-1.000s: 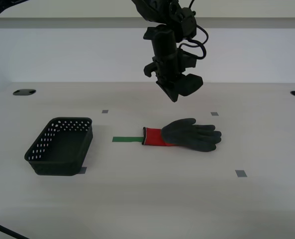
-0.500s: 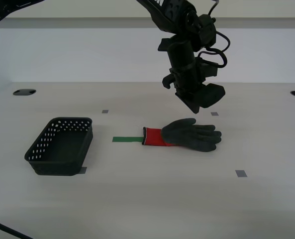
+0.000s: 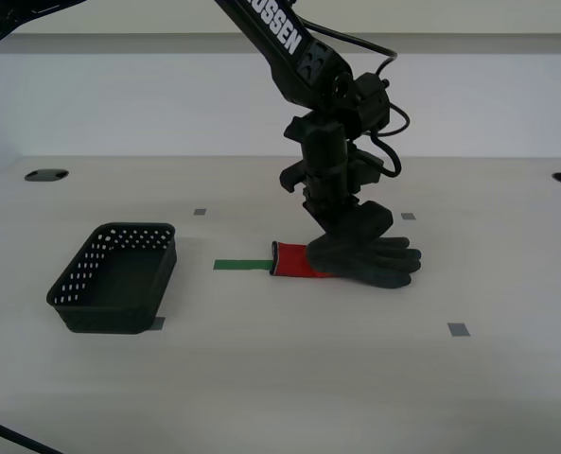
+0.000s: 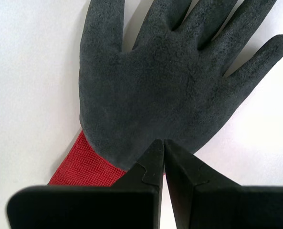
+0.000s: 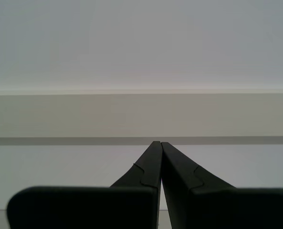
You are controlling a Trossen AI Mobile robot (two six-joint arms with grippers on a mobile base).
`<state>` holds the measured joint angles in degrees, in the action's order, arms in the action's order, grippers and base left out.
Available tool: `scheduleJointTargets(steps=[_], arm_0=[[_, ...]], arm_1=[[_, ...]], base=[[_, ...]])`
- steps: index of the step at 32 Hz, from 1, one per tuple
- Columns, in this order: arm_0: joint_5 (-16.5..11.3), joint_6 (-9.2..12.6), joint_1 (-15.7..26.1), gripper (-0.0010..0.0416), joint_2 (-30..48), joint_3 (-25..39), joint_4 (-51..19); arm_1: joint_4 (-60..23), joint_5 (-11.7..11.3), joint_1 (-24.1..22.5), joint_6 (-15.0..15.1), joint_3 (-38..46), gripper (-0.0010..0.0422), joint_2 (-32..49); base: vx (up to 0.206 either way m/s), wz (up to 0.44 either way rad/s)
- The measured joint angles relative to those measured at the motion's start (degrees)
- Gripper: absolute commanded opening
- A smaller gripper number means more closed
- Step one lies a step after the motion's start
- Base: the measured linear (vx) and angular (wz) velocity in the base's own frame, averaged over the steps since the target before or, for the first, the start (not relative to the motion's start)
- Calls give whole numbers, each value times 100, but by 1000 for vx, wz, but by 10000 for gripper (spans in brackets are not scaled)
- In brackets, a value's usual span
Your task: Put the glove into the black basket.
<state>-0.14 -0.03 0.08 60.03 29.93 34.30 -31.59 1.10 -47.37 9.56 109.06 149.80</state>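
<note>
The glove (image 3: 376, 257) lies flat on the white table, dark grey palm up and fingers toward the exterior view's right, its red cuff (image 3: 292, 261) toward the basket. The second wrist view shows its palm (image 4: 170, 81) and cuff (image 4: 84, 168) close below. My second gripper (image 3: 342, 238) is shut, its tips (image 4: 163, 143) right at the heel of the palm near the cuff, with nothing between the jaws. The black basket (image 3: 110, 318) stands empty at the exterior view's left, well apart from the glove. My first gripper (image 5: 159, 143) is shut and faces a plain wall; it does not show in the exterior view.
A green tape strip (image 3: 240, 266) lies between the basket and the cuff. Small grey tape squares (image 3: 459, 330) mark the table. Dark round holes (image 3: 45, 175) sit at the table's far corners. A white wall closes the back.
My second arm swung toward the exterior view's right, then came down and back to the left, from high above the table to the glove's palm. The glove and the basket have not moved.
</note>
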Motion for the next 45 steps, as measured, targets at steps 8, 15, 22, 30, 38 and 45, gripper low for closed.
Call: scheduleJointTargets(steps=[8,15,22,30,38,45], arm_0=[[0,0,-4,1,0,0,-2],[0,0,-9,1,0,0,-52],[-2,0,-4,1,0,0,-85],[0,0,-4,1,0,0,-109],[0,0,-2,1,0,0,-114],[0,0,-2,1,0,0,-114]], arm_1=[[168,0,20,87,-107,106,-2],[-4,20,33,-240,223,225,507],[-468,-256,37,-151,1117,226,1113],[-422,-258,50,-107,1241,110,1126],[-417,-44,52,-52,1215,-1,1115],[-1174,-50,52,-57,1751,-1,1093]], base=[[0,0],[0,0],[0,0],[0,0],[0,0],[0,0]])
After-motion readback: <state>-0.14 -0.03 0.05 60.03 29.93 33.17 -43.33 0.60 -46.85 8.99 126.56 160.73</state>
